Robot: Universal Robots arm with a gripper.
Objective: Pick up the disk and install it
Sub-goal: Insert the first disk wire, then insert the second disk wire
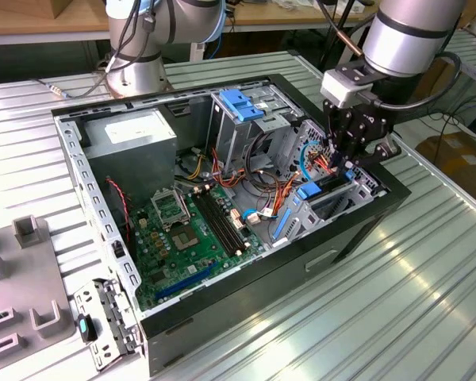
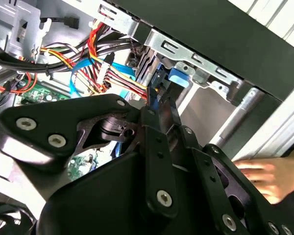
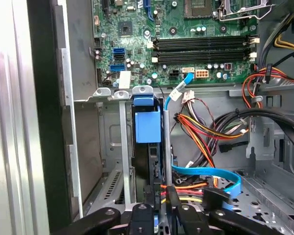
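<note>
While seated edge-up in its bay, disk (image 3: 148,128) shows blue tab | end effector (image 1: 339,161) about to clamp on it

Ribbed, glossy metal tabletop (image 1: 397,302); matt black hand (image 1: 345,159); bare grey steel computer case (image 1: 87,190); smooth blue plastic tab (image 3: 147,125).

The desk (image 1: 428,286) is a ribbed, silvery metal surface of long parallel slats. An open computer case (image 1: 246,294) lies on its side across the middle of it, and the robot arm's round base (image 1: 135,75) stands on it behind the case. At the exterior view's left sit 2 more items — a grey slotted fixture (image 1: 20,278) and, just beside the case's near corner, a perforated metal bracket (image 1: 103,321).
</note>
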